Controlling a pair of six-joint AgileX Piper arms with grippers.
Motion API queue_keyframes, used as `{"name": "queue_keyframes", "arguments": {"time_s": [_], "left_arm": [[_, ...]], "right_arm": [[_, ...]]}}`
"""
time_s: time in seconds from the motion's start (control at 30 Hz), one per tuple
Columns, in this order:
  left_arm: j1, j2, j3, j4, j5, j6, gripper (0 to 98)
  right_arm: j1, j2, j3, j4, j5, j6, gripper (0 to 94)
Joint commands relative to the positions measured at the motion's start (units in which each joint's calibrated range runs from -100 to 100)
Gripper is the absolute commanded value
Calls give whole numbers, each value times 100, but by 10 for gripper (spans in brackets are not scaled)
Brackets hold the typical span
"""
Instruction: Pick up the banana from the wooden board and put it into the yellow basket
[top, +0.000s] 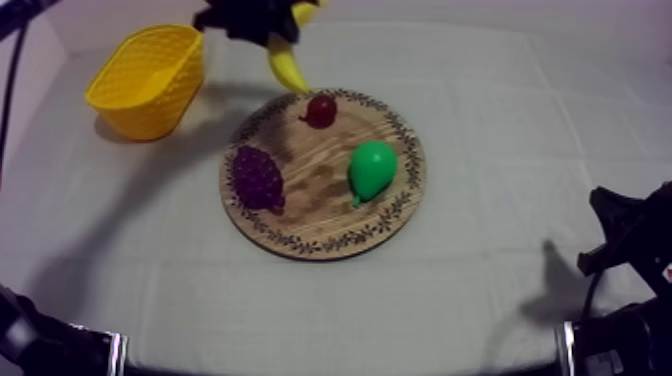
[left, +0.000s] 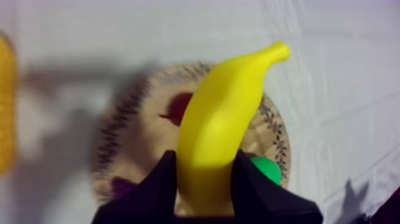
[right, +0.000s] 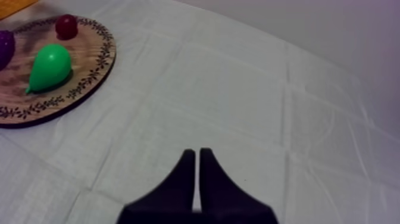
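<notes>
My left gripper holds the yellow banana in the air above the far edge of the round wooden board, to the right of the yellow basket. From the left wrist, its black fingers clamp the banana at its lower end, high over the board. A small red fruit, a green pear and purple grapes lie on the board. My right gripper is shut on nothing, low over the cloth right of the board.
The basket stands at the table's far left, its rim showing beside my left arm's shadow. My right arm rests at the right edge. Bare cloth lies in front of the board and to its right.
</notes>
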Motion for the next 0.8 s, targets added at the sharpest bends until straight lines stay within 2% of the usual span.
{"name": "queue_keyframes", "arguments": {"time_s": [0.0,0.4,0.77], "left_arm": [[-339,-379,24,-20,18,-61,239],[-1614,-1053,575,-181,42,-387,235],[-1934,-626,647,-409,-189,-668,226]], "right_arm": [[-1,-5,-3,2,0,-14,3],[-1,-5,-3,2,0,-12,3],[-1,-5,-3,2,0,-14,3]]}}
